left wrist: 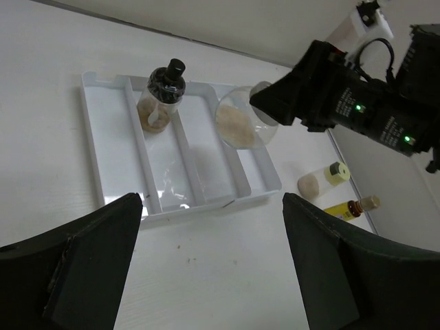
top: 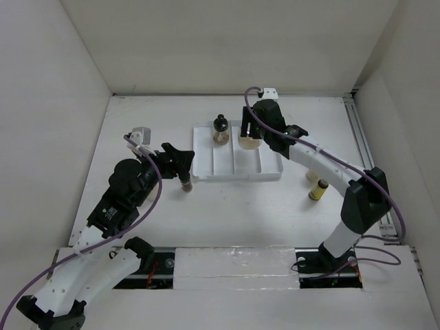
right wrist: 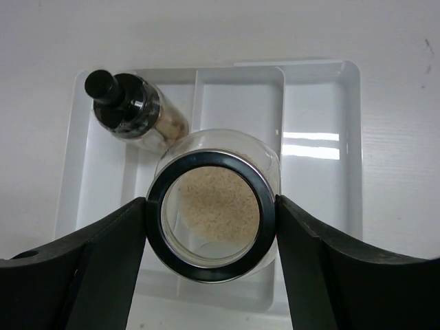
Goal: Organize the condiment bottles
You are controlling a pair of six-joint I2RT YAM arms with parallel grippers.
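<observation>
My right pincer clamps the jar mid-frame, lid toward me, tray beneath, bottle upper left.

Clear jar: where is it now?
Top view: the clear jar is in the right hand over the white tray's far end, right of the black-capped jar.

The counter and the divided tray were white. The clear jar showed pale beige powder inside a black rim; the round jar was black-capped over tan contents. Near the counter's right edge, the squeeze bottle was cream with a yellow cap, the amber bottle yellowish. The slim bottle was brown, dark-capped.
</observation>
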